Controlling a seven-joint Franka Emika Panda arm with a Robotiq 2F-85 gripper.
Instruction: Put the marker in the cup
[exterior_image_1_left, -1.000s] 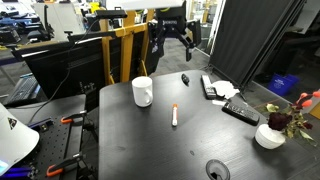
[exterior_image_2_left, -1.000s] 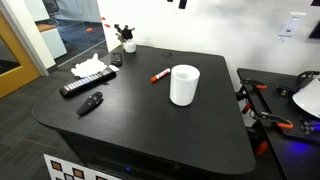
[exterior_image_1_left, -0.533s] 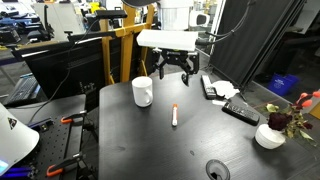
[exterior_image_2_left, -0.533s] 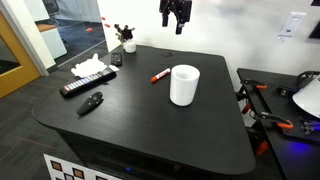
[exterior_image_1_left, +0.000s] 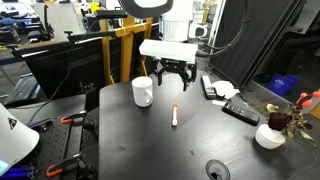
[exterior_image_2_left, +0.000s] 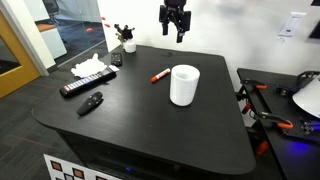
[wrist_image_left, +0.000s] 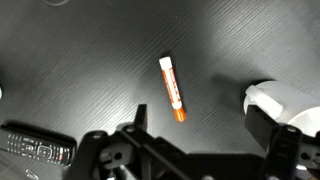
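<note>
In an exterior view my jaws hang in the air above the far part of the surface (exterior_image_1_left: 150, 140), spread apart with nothing between them, higher than the cup (exterior_image_1_left: 143, 92) and a little to its side. The marker (exterior_image_1_left: 174, 116) lies flat on the surface near the cup, not touching it, on the side of the cup that faces the camera's right. In an exterior view from the opposite direction the marker (exterior_image_2_left: 160, 76) lies just beyond the cup (exterior_image_2_left: 184, 85), and my jaws stand well above both, so I judge the step in hand to be the approach and I have a long way to come down. In the wrist view the marker (wrist_image_left: 172, 88) lies a little aslant ahead of my open jaws, its red-orange end nearer me, and the cup (wrist_image_left: 285, 100) sits well off to the picture's right of it. To do this well, I should centre over the white middle of the marker, turn my wrist so the jaws close across its slim width rather than along its length, and come straight down. I should keep away from the cup's rim and stop just short of the surface before I close.
</note>
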